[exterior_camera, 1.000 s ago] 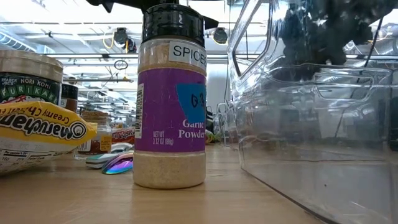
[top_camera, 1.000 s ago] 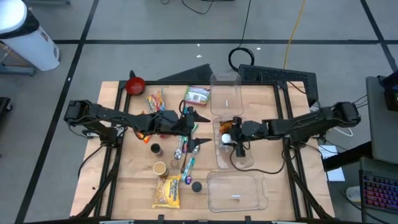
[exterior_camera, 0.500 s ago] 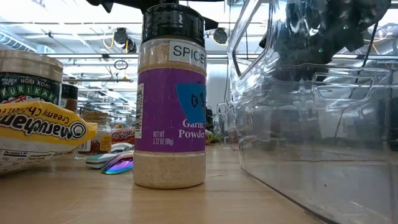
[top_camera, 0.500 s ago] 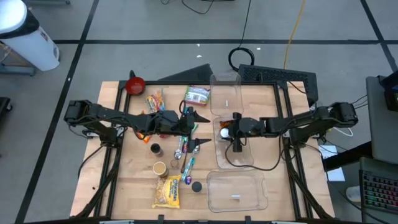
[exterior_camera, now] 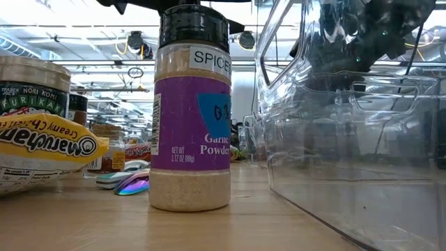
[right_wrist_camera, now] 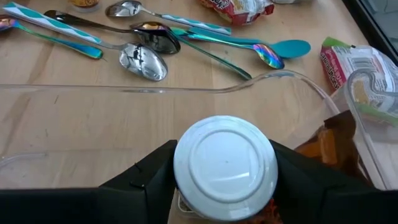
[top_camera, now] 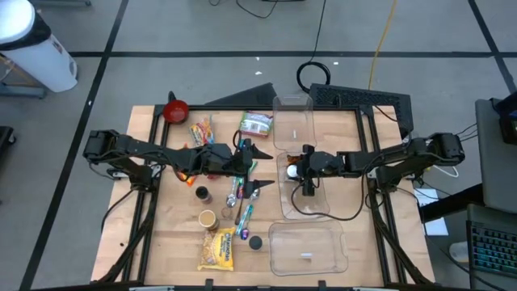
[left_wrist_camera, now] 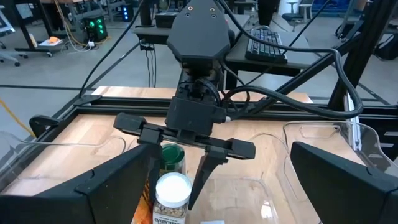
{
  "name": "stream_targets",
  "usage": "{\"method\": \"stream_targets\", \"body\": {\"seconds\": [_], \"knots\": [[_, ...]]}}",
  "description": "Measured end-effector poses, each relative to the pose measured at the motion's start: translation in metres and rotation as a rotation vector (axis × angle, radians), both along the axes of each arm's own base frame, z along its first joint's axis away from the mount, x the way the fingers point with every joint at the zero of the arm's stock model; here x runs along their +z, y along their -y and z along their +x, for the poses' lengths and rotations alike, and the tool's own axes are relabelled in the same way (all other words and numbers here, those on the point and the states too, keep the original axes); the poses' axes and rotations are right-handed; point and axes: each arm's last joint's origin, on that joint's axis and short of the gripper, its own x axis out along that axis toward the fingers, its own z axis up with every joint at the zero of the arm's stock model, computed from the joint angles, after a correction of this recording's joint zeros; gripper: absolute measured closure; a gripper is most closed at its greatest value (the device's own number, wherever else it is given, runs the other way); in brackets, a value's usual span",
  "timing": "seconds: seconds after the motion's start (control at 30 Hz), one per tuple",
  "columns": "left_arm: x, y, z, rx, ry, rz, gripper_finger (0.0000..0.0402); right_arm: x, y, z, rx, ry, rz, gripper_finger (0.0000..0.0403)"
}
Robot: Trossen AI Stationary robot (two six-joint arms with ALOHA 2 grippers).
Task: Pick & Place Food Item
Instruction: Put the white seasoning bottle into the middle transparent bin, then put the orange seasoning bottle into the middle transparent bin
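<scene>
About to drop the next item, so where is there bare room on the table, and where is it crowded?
Free: the large clear bin at the near edge looks nearly empty; bare wood lies left of the yellow noodle packet. Crowded: the middle bin, where the right tool flanks the white-lidded jar, and the spoons under the left tool.

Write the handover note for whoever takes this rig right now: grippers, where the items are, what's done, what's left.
Right gripper: over the middle clear bin, jaws on either side of a white-lidded jar; whether it is gripped or just let go cannot be told.
Left gripper: open, empty, waiting over the spoons left of the bin.
Items: an orange packet lies beside the jar in the bin. The noodle packet, garlic powder bottle and other food are on the table.
Done: jar brought to the bin.
Left: confirm release, withdraw, move the remaining food.
</scene>
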Motion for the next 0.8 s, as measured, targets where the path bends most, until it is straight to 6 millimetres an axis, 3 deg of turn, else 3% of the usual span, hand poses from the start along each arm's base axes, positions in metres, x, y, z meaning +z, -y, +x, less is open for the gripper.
{"method": "stream_targets", "body": {"seconds": [0.17,0.3,0.53,0.67,0.8], "knots": [[0.000,0.000,0.000,0.000,-0.002,0.000,0.0007,-0.001,0.000,-0.001,-0.004,-0.008,0.007,0.0065],[0.000,0.000,0.000,0.000,-0.003,0.001,0.0007,0.008,-0.001,-0.004,-0.014,0.038,0.021,0.0015],[0.002,0.001,-0.007,-0.011,-0.040,-0.012,0.0007,0.040,-0.011,-0.019,0.017,0.181,0.048,0.0012],[0.027,0.008,-0.039,-0.079,-0.092,-0.014,0.0007,0.067,-0.024,-0.034,0.086,0.338,0.053,0.0012],[0.042,0.028,-0.074,-0.102,-0.041,0.050,0.0007,0.098,-0.035,-0.050,0.167,0.546,0.034,0.0012]]}}
